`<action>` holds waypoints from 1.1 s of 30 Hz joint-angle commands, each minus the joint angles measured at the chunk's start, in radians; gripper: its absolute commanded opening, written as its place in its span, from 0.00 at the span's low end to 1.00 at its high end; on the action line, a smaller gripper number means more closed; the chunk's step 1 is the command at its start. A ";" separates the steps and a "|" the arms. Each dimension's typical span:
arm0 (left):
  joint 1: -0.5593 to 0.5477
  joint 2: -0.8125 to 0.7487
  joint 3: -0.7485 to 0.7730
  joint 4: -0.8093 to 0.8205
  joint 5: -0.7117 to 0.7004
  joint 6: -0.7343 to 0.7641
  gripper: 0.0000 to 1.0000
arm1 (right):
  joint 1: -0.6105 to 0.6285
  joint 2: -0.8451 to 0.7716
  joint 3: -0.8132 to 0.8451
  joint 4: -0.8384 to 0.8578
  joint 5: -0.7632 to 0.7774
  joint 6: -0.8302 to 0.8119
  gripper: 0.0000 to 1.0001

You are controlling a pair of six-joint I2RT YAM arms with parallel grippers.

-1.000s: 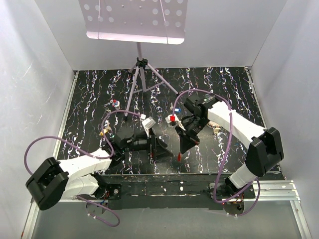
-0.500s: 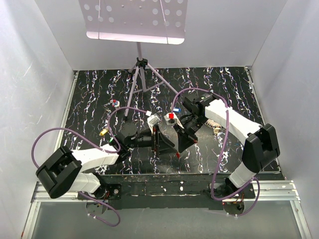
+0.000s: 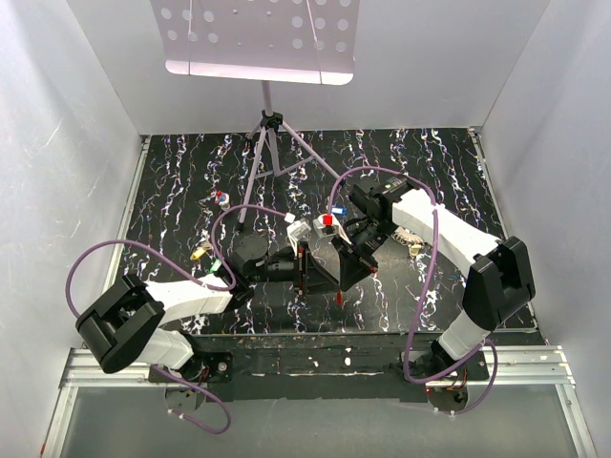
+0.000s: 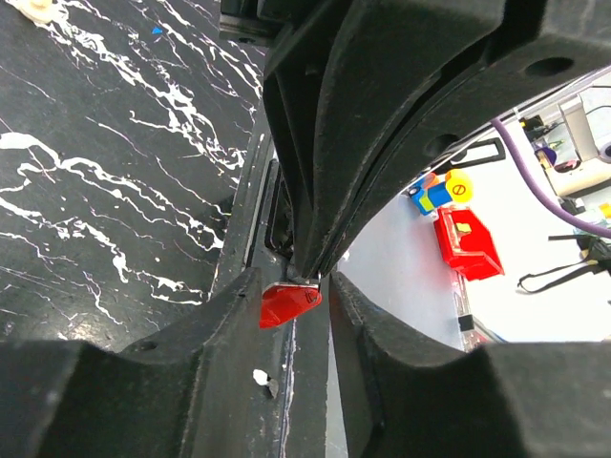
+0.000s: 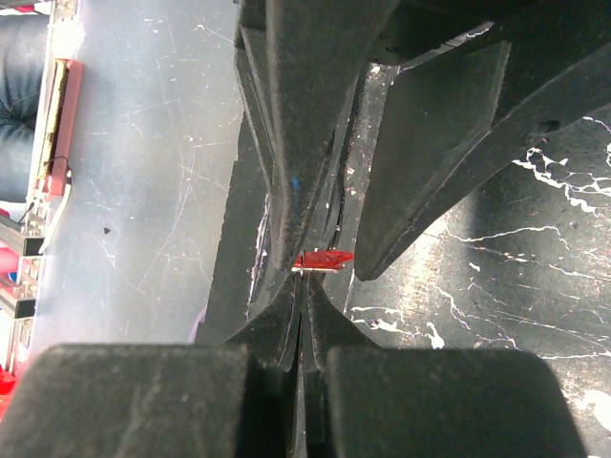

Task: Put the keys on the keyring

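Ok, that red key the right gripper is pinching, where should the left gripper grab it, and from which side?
Grip the red key by its plastic head, the only part poking out past the shut fingertips of the right gripper; the rest is hidden between them. Probably best to come in from opposite those tips, with the left gripper straddling the head's two sides, roughly where it sits now.

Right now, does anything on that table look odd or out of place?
Nothing looks broken or spilled. Oddest is a music stand standing at the back of the table. A few small keys lie scattered on the left. Mid-table, the right gripper pinches one tiny red key, with the left gripper straddling it.
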 commanded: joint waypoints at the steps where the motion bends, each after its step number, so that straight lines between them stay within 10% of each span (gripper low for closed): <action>1: -0.011 0.007 0.028 0.021 0.016 -0.001 0.32 | 0.002 0.008 0.039 -0.072 -0.030 -0.008 0.01; 16: -0.019 0.024 0.030 0.030 0.032 -0.012 0.00 | 0.002 0.008 0.035 -0.059 -0.027 0.009 0.01; 24: -0.021 0.013 0.019 0.032 0.016 -0.013 0.00 | 0.002 0.005 0.034 -0.056 -0.029 0.013 0.01; 33: -0.022 -0.101 -0.058 0.059 -0.077 0.017 0.00 | -0.001 -0.018 0.051 -0.064 -0.039 0.026 0.36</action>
